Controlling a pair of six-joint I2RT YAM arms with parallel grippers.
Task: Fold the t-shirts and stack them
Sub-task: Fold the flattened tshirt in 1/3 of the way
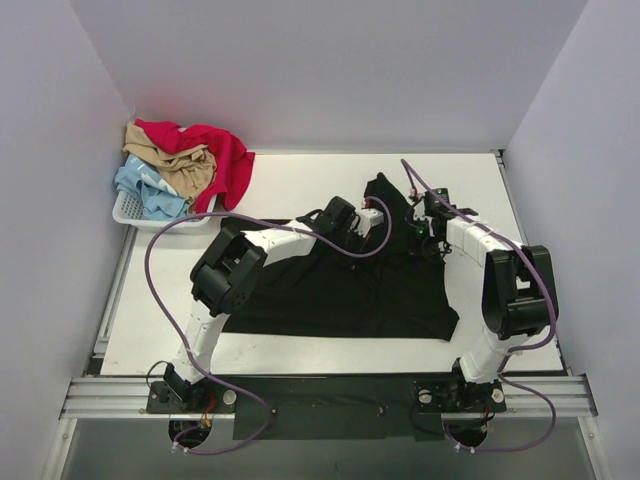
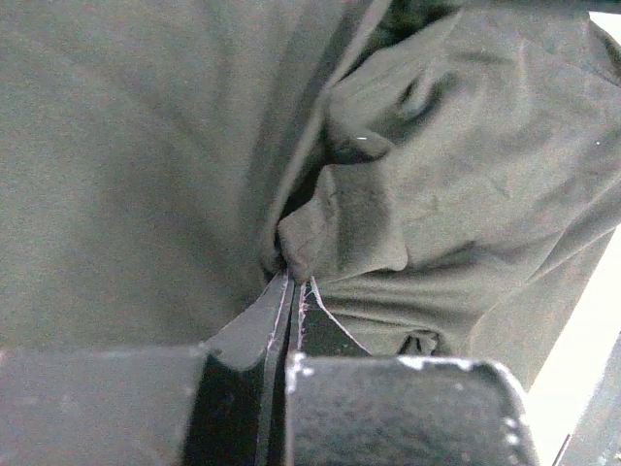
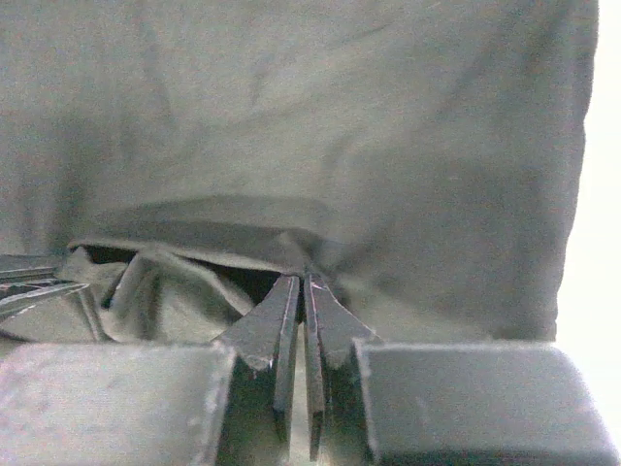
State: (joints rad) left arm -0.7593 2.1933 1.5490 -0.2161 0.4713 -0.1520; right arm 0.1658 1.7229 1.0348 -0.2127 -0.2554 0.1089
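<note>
Black cloth t-shirt lies spread on white table. Left gripper and right gripper both pinch its far portion, jaws tight. Folding step; next, probably, open both to release the cloth.

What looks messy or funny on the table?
The black shirt isn't flat: its far part is scrunched up where the left gripper and right gripper pinch it. The red shirt, tan shirt and blue shirt are heaped in the basket, spilling over its rim.
</note>
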